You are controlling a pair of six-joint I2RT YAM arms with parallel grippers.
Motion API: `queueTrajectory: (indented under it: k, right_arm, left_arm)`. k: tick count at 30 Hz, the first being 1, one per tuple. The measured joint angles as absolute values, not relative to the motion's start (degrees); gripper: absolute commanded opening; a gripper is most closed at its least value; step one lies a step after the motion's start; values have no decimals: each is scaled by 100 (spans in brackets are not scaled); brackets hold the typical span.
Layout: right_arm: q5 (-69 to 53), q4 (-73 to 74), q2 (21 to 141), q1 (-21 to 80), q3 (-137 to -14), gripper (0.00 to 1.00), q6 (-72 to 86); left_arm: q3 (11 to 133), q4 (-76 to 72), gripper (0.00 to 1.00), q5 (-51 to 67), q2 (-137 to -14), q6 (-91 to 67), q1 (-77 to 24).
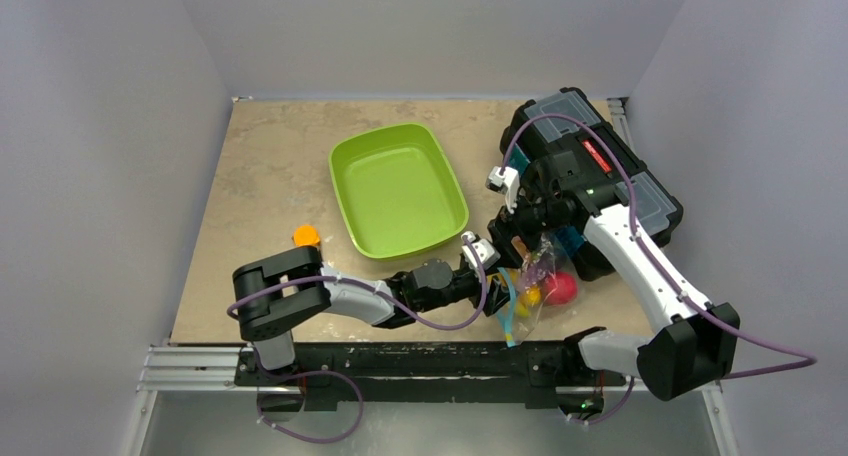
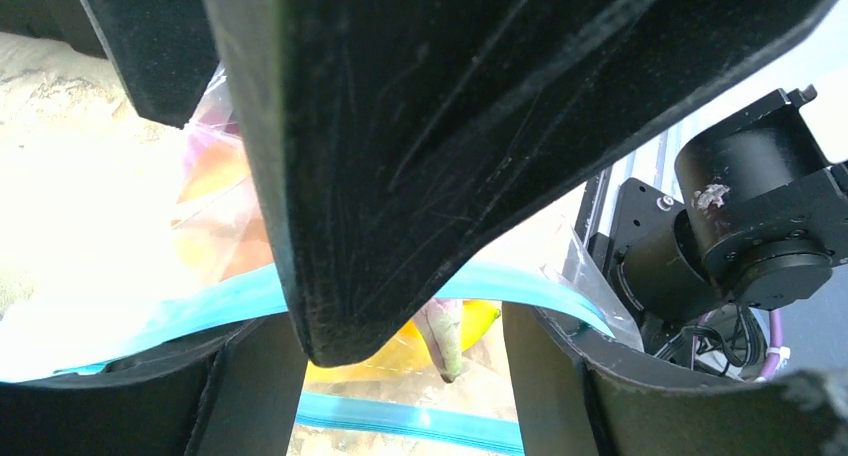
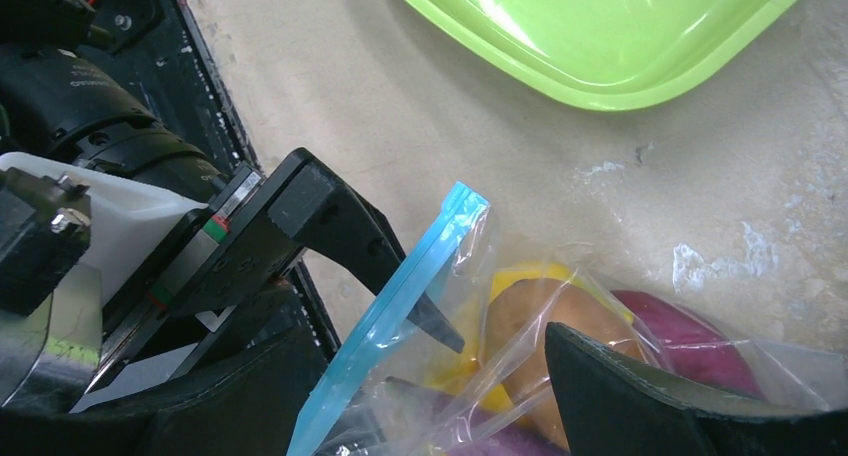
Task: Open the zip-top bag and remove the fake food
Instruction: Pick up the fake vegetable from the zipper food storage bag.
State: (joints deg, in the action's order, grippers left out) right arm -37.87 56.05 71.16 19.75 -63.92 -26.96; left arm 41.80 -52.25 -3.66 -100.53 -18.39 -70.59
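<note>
The zip-top bag (image 1: 537, 276) lies near the table's front right with its blue zip strip (image 1: 508, 314) towards the left arm. Fake food shows through the plastic: a red apple (image 1: 561, 289), a yellow piece (image 3: 520, 276), a brown piece (image 3: 530, 336) and a maroon piece (image 3: 690, 346). My left gripper (image 2: 400, 386) is open at the bag's mouth, one zip strip (image 2: 530, 291) running above its fingers and the other (image 2: 420, 424) below. One left finger (image 3: 340, 226) pokes in behind the strip (image 3: 400, 296). My right gripper (image 3: 440, 396) is open over the bag, crinkled plastic between its fingers.
A green tray (image 1: 398, 188) stands in the middle of the table. A black toolbox (image 1: 600, 166) fills the back right, just behind the right arm. A small orange block (image 1: 306, 236) sits left of the tray. The right gripper's finger (image 2: 430, 126) blocks much of the left wrist view.
</note>
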Motion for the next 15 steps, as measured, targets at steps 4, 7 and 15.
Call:
queueTrajectory:
  k: [4,7,15]
  right_arm:
    - [-3603,5561,7129,1988,-6392,87,-2587]
    - [-3450,5551,7137,2045,-6392,86,-2569]
    - [-3754,5732,7137,2139,-6392,86,-2749]
  left_arm:
    - [4191,-5162,67,-410,-10053,-1841,-7059]
    - [4191,-5280,68,-405,-10053,-1848,-7059]
    - [3822,-6302,69,-368,-10055,-2025,-7059]
